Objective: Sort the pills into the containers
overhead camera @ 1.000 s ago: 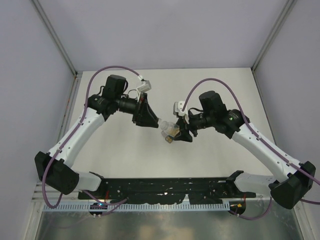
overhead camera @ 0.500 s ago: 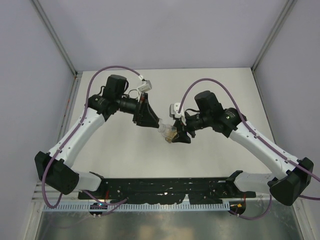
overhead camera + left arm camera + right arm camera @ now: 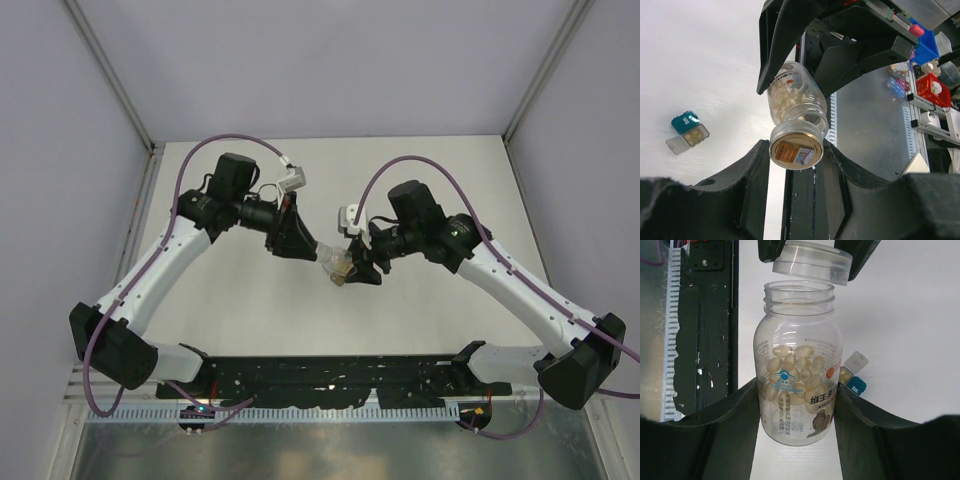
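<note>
Teal box (image 3: 685, 121) next to grey box (image 3: 687, 140) on white table (image 3: 250, 310), pale pills (image 3: 696, 135) in the grey one. Right gripper (image 3: 797, 395) clamped round pill bottle (image 3: 797, 330), left gripper (image 3: 795, 150) pinching its lid (image 3: 810, 262) just off. Grey walls (image 3: 330, 60) around.

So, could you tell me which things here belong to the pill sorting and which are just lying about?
Job: bottle of pills, in the right hand; cap, off, in the left hand; teal box; grey box, open, pills inside.
Lying about: blue bin and red bin, off the table.
</note>
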You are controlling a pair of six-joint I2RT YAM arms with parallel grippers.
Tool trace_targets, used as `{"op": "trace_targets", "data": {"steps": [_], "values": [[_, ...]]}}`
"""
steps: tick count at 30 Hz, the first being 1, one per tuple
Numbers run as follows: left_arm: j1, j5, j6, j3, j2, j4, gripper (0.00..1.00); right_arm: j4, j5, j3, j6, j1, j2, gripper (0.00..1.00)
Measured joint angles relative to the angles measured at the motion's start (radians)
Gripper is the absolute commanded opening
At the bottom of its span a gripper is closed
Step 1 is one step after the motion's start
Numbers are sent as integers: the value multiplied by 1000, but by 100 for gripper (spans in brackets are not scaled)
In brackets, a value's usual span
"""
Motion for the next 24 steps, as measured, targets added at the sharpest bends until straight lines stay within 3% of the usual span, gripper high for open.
{"op": "trace_targets", "data": {"steps": [24], "values": [[-67,-123,2,2,-16,1,12,-6,18,9,2,4,29,6]]}}
